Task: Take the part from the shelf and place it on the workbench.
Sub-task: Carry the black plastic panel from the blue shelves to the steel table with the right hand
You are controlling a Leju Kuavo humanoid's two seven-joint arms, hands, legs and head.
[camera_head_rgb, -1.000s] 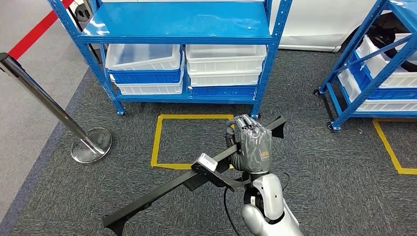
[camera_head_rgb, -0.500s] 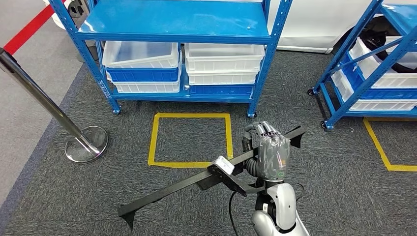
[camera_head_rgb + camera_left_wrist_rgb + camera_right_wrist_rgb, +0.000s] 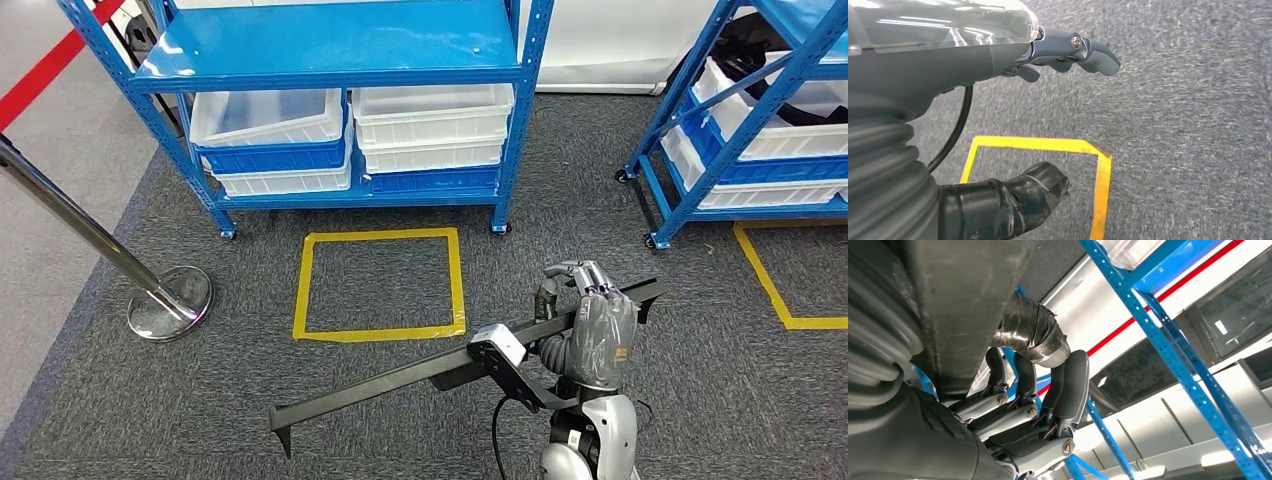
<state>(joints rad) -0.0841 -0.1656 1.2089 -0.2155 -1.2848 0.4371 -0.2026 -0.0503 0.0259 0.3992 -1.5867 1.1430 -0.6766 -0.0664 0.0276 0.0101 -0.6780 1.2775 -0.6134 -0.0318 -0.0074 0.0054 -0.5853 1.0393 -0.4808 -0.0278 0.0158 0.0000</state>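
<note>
In the head view the right hand [image 3: 592,325] rises from the lower right of the frame and grasps the part [image 3: 440,368], a long black bar, near its right end; the bar slants from the lower middle of the frame, where its left end carries a small downward tab, up to the right past the hand, and it hangs above the grey carpet [image 3: 250,400], touching no shelf; a small white and black box [image 3: 499,347] sits against the bar just left of the hand; in the right wrist view the dark fingers [image 3: 1068,385] curl around the edge of the flat black part [image 3: 963,305] with the taped thumb [image 3: 1033,337] pressed against it; the left hand [image 3: 1068,50] in the left wrist view is released, its fingers slightly bent and holding nothing, over the carpet and a yellow taped outline [image 3: 1098,165]; in the head view a yellow taped square [image 3: 378,285] lies on the carpet at centre, in front of a blue shelf [image 3: 330,60] in the upper middle whose lower level holds white and blue bins [image 3: 430,125]; a second blue shelf [image 3: 740,110] with bins stands at the upper right; a chrome barrier post [image 3: 90,240] with a round base stands at the left.
</note>
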